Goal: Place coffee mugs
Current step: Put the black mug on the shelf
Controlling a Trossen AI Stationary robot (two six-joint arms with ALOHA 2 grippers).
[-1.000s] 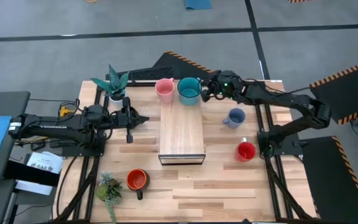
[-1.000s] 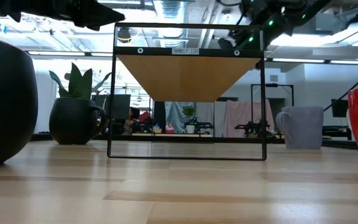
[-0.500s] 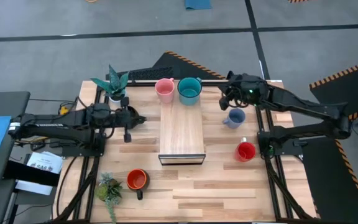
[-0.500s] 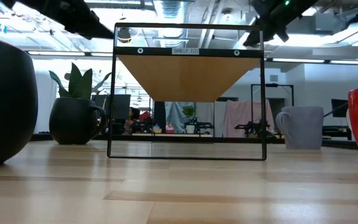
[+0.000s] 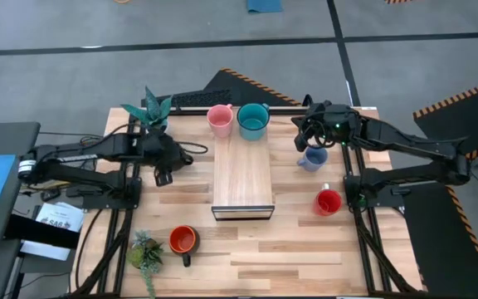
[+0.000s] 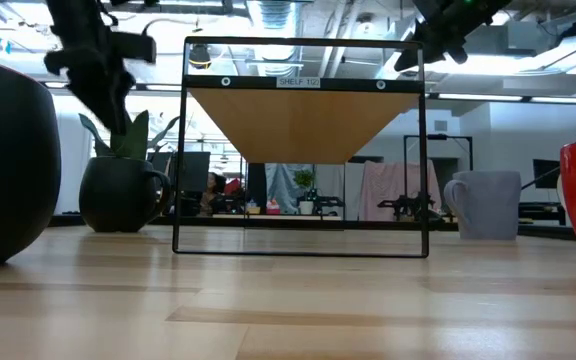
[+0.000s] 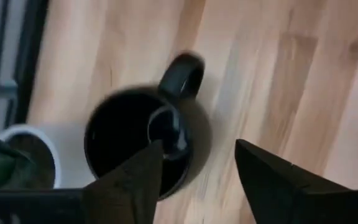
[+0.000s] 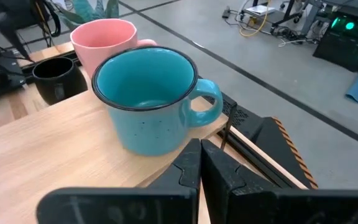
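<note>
A black mug (image 7: 145,143) stands on the table beside a white plant pot (image 7: 27,155); it also shows in the low view (image 6: 118,195). My left gripper (image 7: 197,180) is open and points down, well above the mug, touching nothing; in the high view the gripper (image 5: 163,176) is left of the shelf. Pink (image 5: 219,120) and teal (image 5: 253,121) mugs stand on the far end of the wooden shelf (image 5: 243,178). My right gripper (image 8: 201,165) is shut and hangs in the air above the pale blue mug (image 5: 312,158). A red mug (image 5: 329,202) and an orange mug (image 5: 182,241) stand on the table.
A tall-leaved plant (image 5: 152,112) stands at the table's far left, next to the black mug. A small plant (image 5: 145,253) stands near the front left, beside the orange mug. The shelf's black frame (image 6: 180,150) stands in the middle of the table.
My left gripper has tipped from level to pointing down, moved a little toward the table's left edge over the black mug, and opened. My right gripper has gone from beside the teal mug toward the table's right edge, to above the pale blue mug, staying shut.
</note>
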